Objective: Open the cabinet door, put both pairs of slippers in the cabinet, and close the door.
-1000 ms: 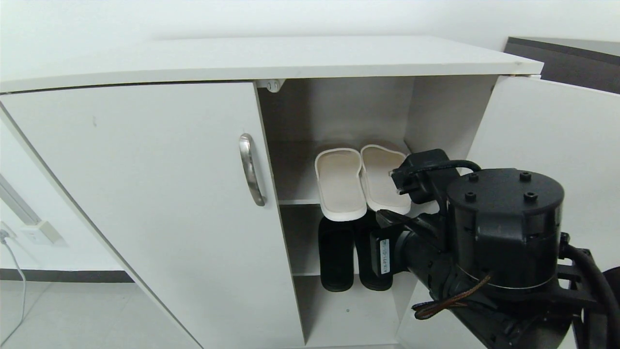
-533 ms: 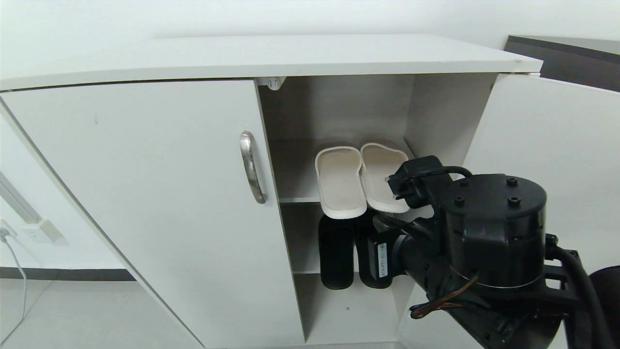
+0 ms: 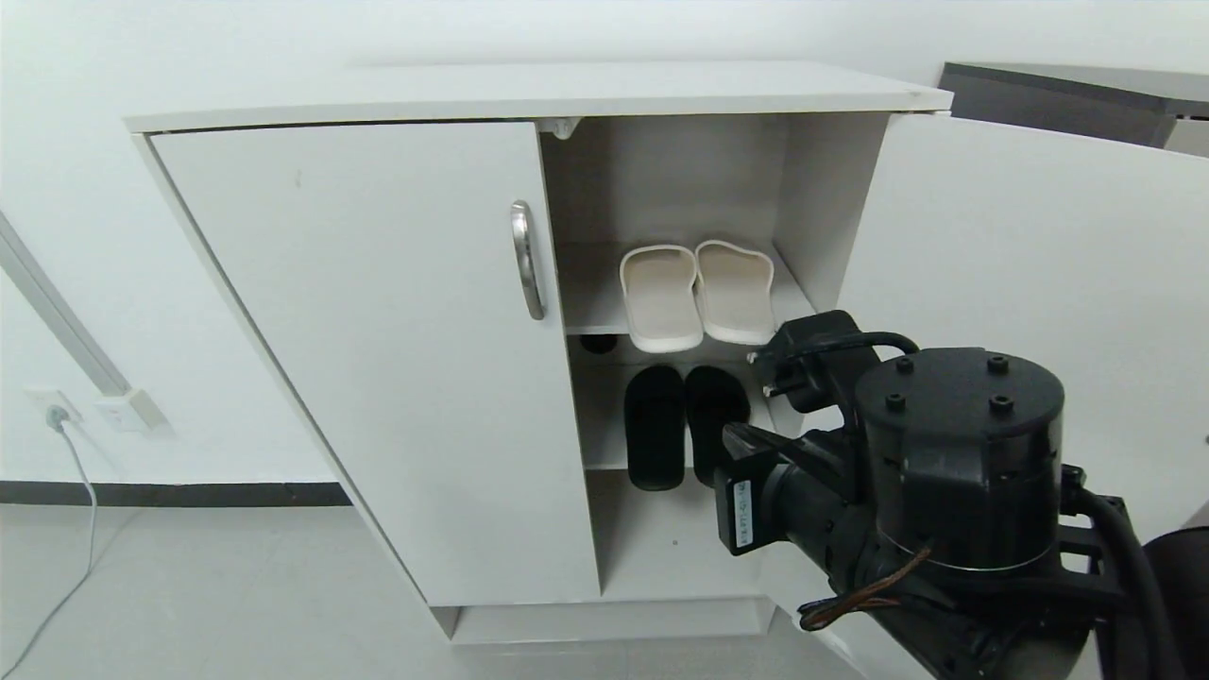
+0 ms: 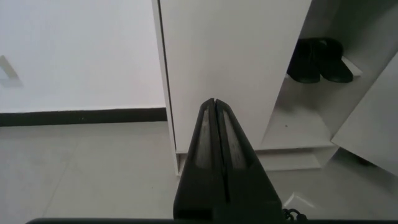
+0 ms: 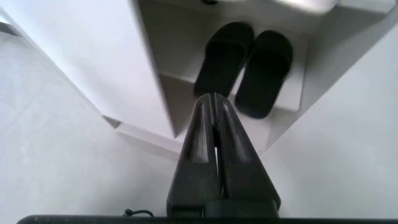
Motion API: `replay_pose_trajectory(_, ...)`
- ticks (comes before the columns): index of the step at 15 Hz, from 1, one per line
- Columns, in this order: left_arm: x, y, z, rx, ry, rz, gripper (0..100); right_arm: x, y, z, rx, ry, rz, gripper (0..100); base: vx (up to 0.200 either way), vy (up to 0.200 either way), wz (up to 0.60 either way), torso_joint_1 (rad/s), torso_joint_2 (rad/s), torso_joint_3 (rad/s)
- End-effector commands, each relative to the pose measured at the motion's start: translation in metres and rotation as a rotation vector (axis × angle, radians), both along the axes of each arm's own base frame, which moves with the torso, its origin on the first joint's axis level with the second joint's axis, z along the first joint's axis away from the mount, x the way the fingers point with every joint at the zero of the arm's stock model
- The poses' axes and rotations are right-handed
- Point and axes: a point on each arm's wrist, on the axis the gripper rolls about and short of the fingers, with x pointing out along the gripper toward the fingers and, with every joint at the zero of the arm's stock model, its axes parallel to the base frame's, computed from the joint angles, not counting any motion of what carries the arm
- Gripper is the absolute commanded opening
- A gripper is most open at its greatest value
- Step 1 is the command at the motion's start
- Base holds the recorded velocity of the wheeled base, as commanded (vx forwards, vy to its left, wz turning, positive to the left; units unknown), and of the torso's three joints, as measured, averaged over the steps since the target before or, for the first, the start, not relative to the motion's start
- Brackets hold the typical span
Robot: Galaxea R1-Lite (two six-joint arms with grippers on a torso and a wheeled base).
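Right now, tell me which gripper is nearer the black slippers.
Right. The right gripper points at the black slippers from close in front; the left gripper sits farther back, facing the closed door.

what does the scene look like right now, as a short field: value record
cabinet: white, two doors
left door: closed
right door: swung open
white slippers: side by side on upper shelf
black slippers: side by side on middle shelf
left gripper: shut, empty
right gripper: shut, empty, facing the black slippers
left to do: close the right door
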Motion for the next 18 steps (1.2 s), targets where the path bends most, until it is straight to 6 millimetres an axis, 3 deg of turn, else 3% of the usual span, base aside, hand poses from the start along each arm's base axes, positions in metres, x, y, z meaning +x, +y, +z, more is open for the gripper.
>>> replay_pose_trajectory(1,0.0001,0.0000,0.0000,0.000,0.001,0.000,0,0.0004,0.0005,-0.0019,0.000,0.002,0.002,0,-0.200,0.000,0.00,0.002,0.01,0.002)
replay_pose_trajectory(6,0.0001,0.0000,0.0000,0.000,0.001,0.000,0,0.0017,-0.0030,-0.0072,0.002,0.007,0.028,0,-0.200,0.000,0.00,0.000,0.00,0.004)
replay_pose_trajectory(18,0.0001,0.0000,0.0000,0.000,0.001,0.000,0,0.0019,-0.0035,-0.0106,-0.012,0.012,0.029,0,0.000,0.000,0.00,0.000,0.00,0.000)
